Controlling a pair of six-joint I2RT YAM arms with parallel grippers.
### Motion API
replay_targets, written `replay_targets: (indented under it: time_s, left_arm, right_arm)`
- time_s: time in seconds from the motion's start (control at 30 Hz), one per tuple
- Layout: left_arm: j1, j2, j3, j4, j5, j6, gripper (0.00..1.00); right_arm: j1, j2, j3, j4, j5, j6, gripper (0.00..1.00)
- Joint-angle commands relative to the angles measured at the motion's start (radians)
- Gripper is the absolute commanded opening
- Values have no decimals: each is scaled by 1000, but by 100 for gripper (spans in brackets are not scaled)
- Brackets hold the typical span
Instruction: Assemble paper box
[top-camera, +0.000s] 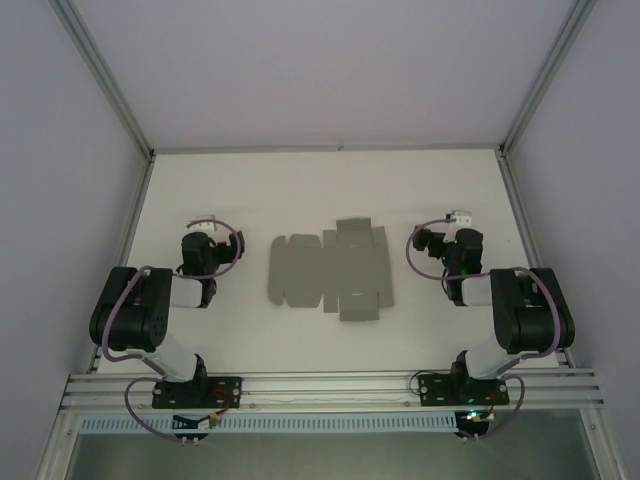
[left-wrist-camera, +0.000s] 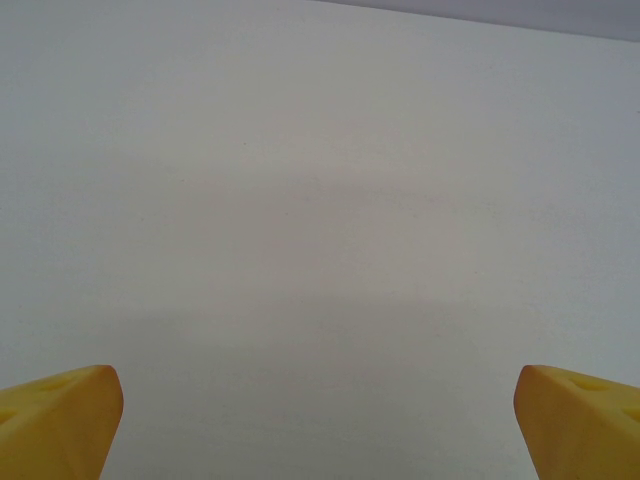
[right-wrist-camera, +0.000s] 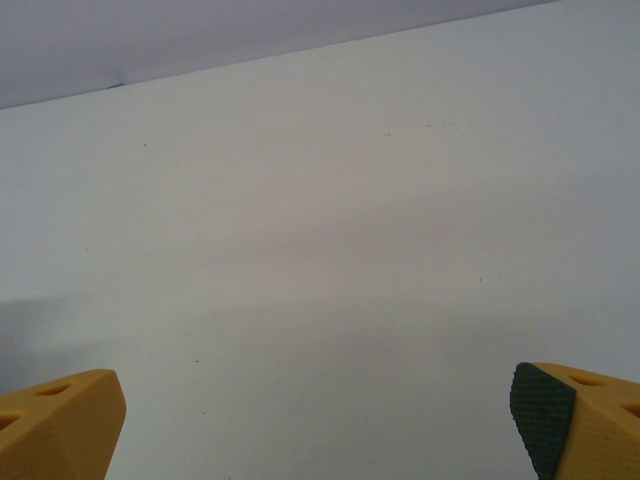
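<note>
The views together show the left gripper (left-wrist-camera: 320, 425) with its jaws wide apart above the white flat table (left-wrist-camera: 320, 200), the right gripper (right-wrist-camera: 318, 425) spread equally wide, and the flat grey die-cut card paper box (top-camera: 330, 272) lying unfolded between the arms.
</note>
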Motion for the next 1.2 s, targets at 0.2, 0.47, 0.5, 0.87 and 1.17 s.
replay_targets:
  time_s: [0.2, 0.47, 0.5, 0.87, 1.17]
  left_arm:
    - [-6, -41, 33, -61, -7, -2, 100]
    - [-11, -235, 185, -442, -17, -57, 100]
    - [-10, -260, 209, -486, 18, -83, 100]
    - [-117, -249, 338, -810, 256, -367, 100]
    - [-210, -170, 274, -770, 393, -401, 100]
  right_arm:
    - [-2, -30, 20, -17, 10, 20, 100]
    - [18, -223, 226, -526, 51, 69, 100]
    - [30, -240, 261, -594, 53, 88, 100]
    - [323, -150, 537, -1112, -173, 359, 91]
    - [388, 31, 448, -976, -256, 467, 83]
